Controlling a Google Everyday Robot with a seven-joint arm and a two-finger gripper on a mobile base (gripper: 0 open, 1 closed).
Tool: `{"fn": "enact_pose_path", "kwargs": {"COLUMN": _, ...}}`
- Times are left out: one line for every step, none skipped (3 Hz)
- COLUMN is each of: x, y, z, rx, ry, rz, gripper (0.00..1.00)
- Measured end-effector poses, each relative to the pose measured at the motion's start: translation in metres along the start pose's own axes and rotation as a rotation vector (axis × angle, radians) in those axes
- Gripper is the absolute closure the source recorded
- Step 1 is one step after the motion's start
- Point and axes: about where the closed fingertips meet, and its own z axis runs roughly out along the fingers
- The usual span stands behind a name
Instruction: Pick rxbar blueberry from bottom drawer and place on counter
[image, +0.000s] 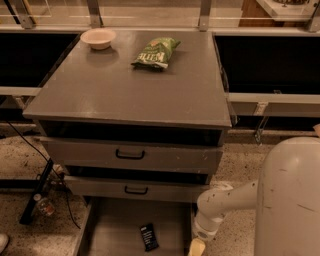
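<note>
The fingers (196, 248) showed at the bottom edge of the view, at the end of the white arm (225, 201), by the right side of the open bottom drawer (112, 227); whether they were spread or clenched could not be told. The dark snack bar (148, 236) lay flat on the drawer floor, apart from them. On the desk (125, 95) sat a green chip bag (156, 52) and a bowl (98, 38).
</note>
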Motion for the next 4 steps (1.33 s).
{"fn": "enact_pose_path", "kwargs": {"x": 0.000, "y": 0.000, "z": 0.000, "rx": 0.000, "ry": 0.000, "rz": 0.000, "gripper": 0.00}}
{"fn": "enact_pose_path", "kwargs": {"x": -0.010, "y": 0.001, "z": 0.016, "rx": -0.047, "ry": -0.022, "rz": -0.023, "gripper": 0.00}}
{"fn": "enact_pose_path", "kwargs": {"x": -0.022, "y": 0.005, "z": 0.030, "rx": -0.091, "ry": -0.028, "rz": -0.062, "gripper": 0.00}}
{"fn": "enact_pose_path", "kwargs": {"x": -0.031, "y": 0.012, "z": 0.038, "rx": -0.119, "ry": -0.021, "rz": -0.101, "gripper": 0.00}}
